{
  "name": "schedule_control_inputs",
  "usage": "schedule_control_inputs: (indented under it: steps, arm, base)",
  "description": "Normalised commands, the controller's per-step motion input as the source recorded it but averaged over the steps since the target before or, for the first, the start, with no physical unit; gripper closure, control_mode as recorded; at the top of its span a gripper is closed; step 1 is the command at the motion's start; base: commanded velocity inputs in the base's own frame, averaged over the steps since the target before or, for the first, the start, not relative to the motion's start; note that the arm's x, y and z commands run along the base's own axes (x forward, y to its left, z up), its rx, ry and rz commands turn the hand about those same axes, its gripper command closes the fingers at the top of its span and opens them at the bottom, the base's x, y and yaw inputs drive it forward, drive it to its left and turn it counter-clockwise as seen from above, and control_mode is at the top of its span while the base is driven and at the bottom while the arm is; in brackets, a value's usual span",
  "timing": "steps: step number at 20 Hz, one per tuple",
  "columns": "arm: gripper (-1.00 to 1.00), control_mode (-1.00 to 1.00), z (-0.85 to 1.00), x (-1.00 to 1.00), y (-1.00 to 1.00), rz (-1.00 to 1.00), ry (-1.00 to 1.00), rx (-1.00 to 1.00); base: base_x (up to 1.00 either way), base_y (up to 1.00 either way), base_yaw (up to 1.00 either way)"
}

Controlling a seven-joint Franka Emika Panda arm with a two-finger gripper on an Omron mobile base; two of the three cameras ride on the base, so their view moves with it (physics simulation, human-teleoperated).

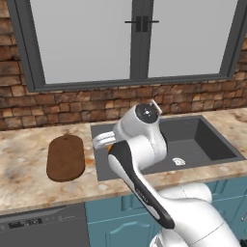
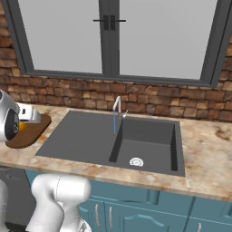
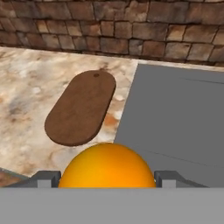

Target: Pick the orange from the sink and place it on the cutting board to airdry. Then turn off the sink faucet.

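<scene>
In the hand view we see the orange (image 3: 107,167) sitting right between our gripper (image 3: 107,178) tips, the jaws closed against its two sides, so we have it in our grasp above the flat left part of the sink (image 3: 175,122). The cutting board (image 3: 81,107) lies on the counter (image 3: 26,87) just beside that sink edge, apart from the orange. In the right base view the sink faucet (image 2: 117,108) runs a thin blue stream into the basin.

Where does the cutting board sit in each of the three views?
Left base view: cutting board at centre-left, on the counter left of the sink.
Right base view: cutting board at the left edge, partly behind the arm.
Hand view: cutting board left of centre.
Shared landmark: the sink's left rim.
</scene>
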Motion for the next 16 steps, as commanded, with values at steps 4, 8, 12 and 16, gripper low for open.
schedule_control_inputs:
  steps: [4,8,12,16]
  arm:
    - [1.0,-1.0,-0.15,0.13,0.33,0.08,0.0,-0.01]
    - [1.0,-1.0,-0.17,0.1,0.4,0.05,0.0,-0.02]
    - [1.0,-1.0,-0.19,0.18,0.42,0.04,0.0,-0.01]
    - [1.0,-1.0,-0.18,0.19,0.4,0.04,0.0,-0.02]
  base:
    - [0.0,0.0,0.0]
    - [0.0,0.0,0.0]
    - [0.0,0.0,0.0]
    - [0.0,0.0,0.0]
